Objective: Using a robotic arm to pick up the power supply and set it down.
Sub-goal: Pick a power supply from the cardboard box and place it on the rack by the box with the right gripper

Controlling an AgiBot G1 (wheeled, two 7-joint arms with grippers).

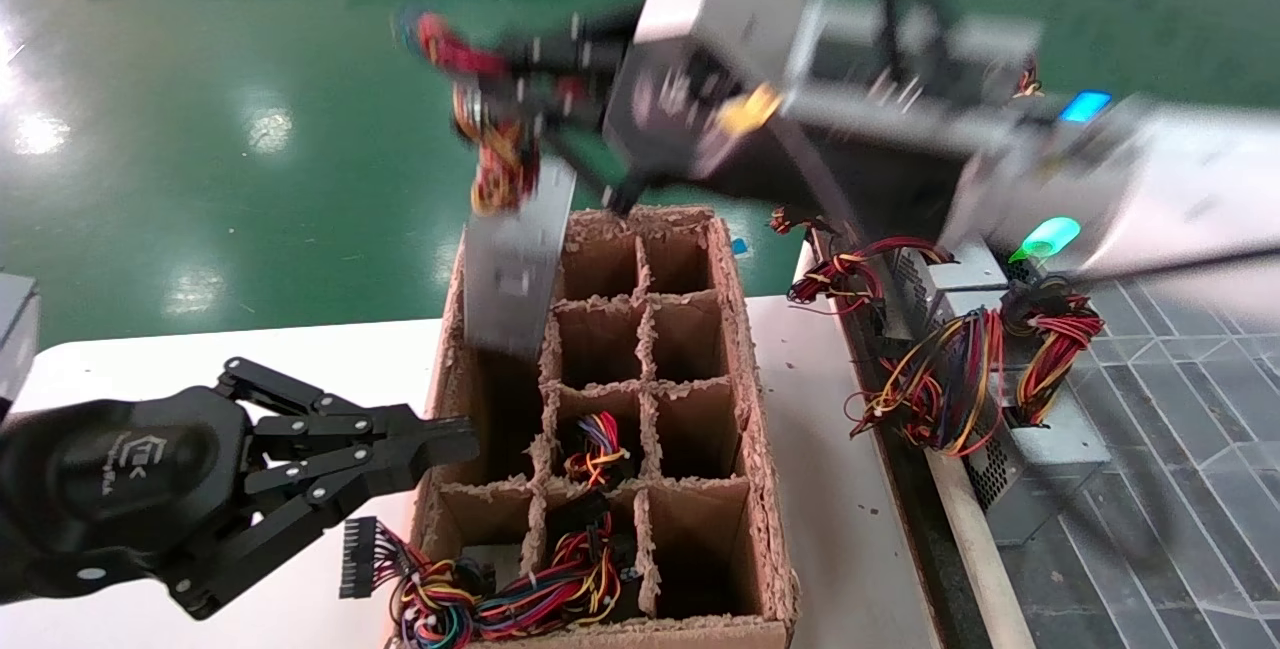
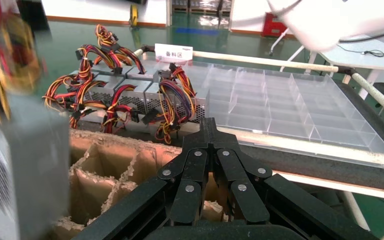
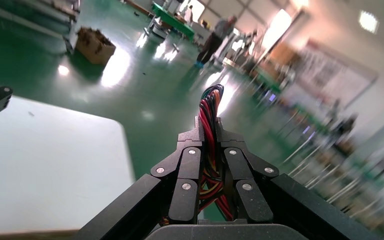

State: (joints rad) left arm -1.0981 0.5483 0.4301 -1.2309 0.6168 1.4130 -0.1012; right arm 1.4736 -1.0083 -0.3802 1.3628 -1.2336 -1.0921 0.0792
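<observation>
We see the right gripper [image 1: 590,59] raised high above the far end of the cardboard divider carton [image 1: 760,489], its arm [image 1: 1150,179] reaching in from the right of the head view and smeared by motion. In the right wrist view the right gripper [image 3: 211,131] has its fingers drawn together on a bundle of red, yellow and black wires [image 3: 210,107], which runs up between the fingertips. The wires [image 1: 490,144] belong to the power supply [image 1: 515,274], a grey metal box hanging below the gripper, tilted, its lower edge over the far left compartments of the carton. We cannot tell whether the box touches the carton walls. The left wrist view shows the same grey box [image 2: 22,165], blurred, at the edge of the picture above the carton [image 2: 110,165].

The left gripper [image 1: 440,449] is held well above the white table [image 1: 200,349], just beside the carton's left wall, fingers closed together with nothing between them; the left wrist view shows the left gripper [image 2: 209,127] with its tips meeting.

Inside the carton, near compartments hold wire bundles [image 1: 560,569]. To the right of the carton, more power supplies [image 1: 1000,369] with coloured cables lie beside a clear plastic divider tray [image 2: 290,100].
</observation>
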